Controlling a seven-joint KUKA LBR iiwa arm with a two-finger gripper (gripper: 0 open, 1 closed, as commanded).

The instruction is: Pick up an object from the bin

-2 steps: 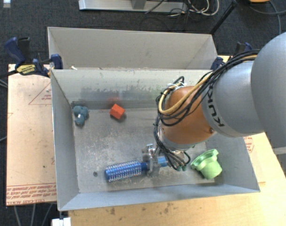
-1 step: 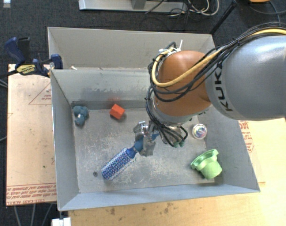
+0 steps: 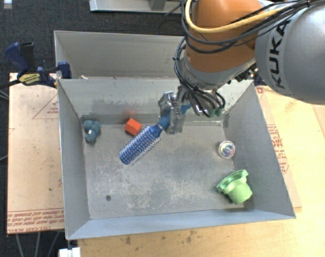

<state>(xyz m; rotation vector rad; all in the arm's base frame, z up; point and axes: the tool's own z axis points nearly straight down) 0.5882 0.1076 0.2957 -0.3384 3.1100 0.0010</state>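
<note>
The pincer (image 3: 172, 119) pinches the brush (image 3: 140, 144) by its handle end, so the bristled head droops toward the bin (image 3: 167, 189) floor.

The grey arm link (image 3: 304, 47) reads "KUKA".

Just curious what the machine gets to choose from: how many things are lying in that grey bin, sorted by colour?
Blue: 2, a brush and a small lump
Orange: 1, a small block
Green: 1, a plastic cup-like piece
Silvery: 1, a small round thing
Total: 5
</note>
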